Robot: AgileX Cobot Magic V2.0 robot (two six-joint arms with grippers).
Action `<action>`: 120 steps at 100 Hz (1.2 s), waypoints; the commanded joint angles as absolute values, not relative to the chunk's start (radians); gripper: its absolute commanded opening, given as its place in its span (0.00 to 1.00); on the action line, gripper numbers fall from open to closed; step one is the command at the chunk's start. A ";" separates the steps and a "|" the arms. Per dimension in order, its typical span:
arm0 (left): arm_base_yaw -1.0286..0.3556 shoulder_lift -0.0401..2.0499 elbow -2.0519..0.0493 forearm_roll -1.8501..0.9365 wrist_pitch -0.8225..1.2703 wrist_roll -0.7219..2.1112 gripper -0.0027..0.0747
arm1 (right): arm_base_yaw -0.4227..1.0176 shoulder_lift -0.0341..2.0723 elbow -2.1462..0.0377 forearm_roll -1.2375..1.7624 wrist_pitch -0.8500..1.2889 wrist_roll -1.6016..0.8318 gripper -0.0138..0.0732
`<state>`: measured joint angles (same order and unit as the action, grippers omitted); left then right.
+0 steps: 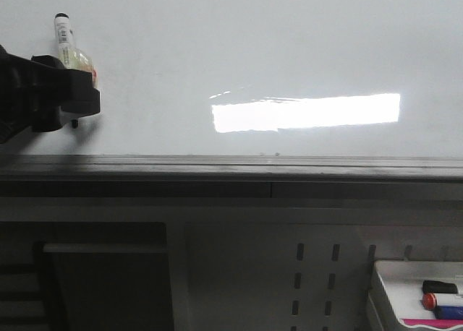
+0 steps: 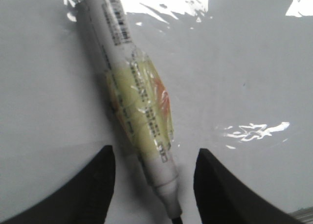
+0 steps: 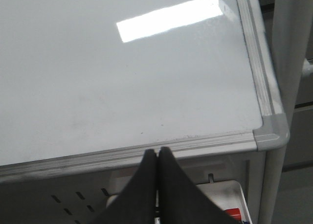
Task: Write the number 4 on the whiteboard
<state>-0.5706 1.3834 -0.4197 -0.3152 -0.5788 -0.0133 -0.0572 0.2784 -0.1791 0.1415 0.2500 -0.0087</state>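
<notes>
Closing around the marker [image 1: 69,43] with its tip down, the left gripper [image 1: 76,103] sits at the whiteboard's [image 1: 289,49] left side to start the number 4, while the right gripper [image 3: 157,185] waits pinched closed and empty.

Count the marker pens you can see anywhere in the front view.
3, possibly more. One white-barrelled marker pen is between the left gripper's fingers against the glossy whiteboard. A black one and a red-capped one lie in the small white tray; the frame edge may hide others.
</notes>
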 commanded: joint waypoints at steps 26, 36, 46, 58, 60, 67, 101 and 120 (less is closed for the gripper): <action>-0.575 1.378 -0.444 -0.309 -0.628 -0.022 0.01 | -0.062 0.295 -0.221 0.144 0.178 -0.008 0.08; -0.575 1.368 -0.444 -0.266 -0.623 -0.022 0.01 | -0.027 0.295 -0.238 0.144 0.199 -0.008 0.08; -0.575 1.323 -0.444 -0.145 -0.603 -0.022 0.01 | 0.071 0.304 -0.249 0.144 0.215 -0.041 0.08; -0.575 1.239 -0.444 0.142 -0.539 -0.022 0.01 | 0.209 0.343 -0.273 0.144 0.211 -0.114 0.09; -0.575 1.229 -0.444 0.180 -0.522 -0.022 0.01 | 0.234 0.353 -0.280 0.144 0.210 -0.117 0.09; -0.582 1.177 -0.444 0.336 -0.476 -0.024 0.01 | 0.322 0.390 -0.303 0.144 0.200 -0.117 0.09; -0.668 1.088 -0.442 0.869 -0.472 -0.024 0.01 | 0.730 0.650 -0.498 0.144 0.198 -0.152 0.44; -0.685 1.090 -0.442 0.898 -0.502 -0.024 0.01 | 0.884 0.773 -0.613 0.128 0.204 -0.152 0.64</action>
